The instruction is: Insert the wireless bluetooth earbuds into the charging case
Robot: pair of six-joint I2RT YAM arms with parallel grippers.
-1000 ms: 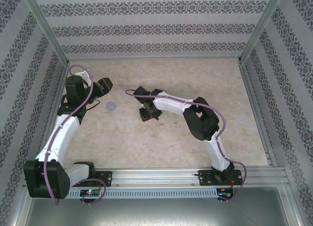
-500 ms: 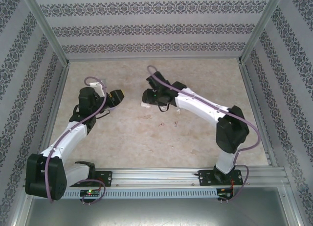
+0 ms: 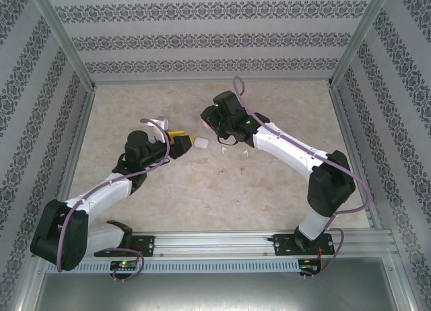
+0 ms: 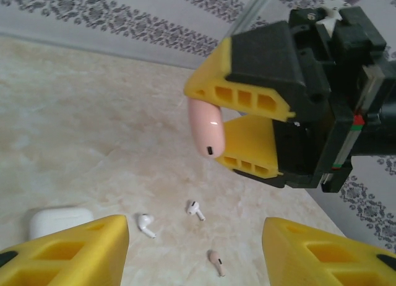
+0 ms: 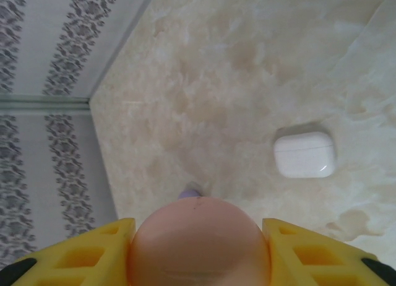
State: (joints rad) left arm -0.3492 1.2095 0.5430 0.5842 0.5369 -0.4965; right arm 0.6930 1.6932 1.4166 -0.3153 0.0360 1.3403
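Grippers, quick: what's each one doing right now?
Left gripper: open, holding nothing.
Right gripper: closed on the pink case.

No legible txt, brand, nr or label in any view. Walls (image 3: pixel 215 38): ornamental floral bands only, no letters. White case (image 5: pixel 305 154): plain shell w/ seam line, no logo readable. Pink case (image 4: pixel 203 120), clamped in right gripper (image 4: pixel 210 130): one small dark dot, no txt. Gripper body has tiny red/green marks, too small to read.
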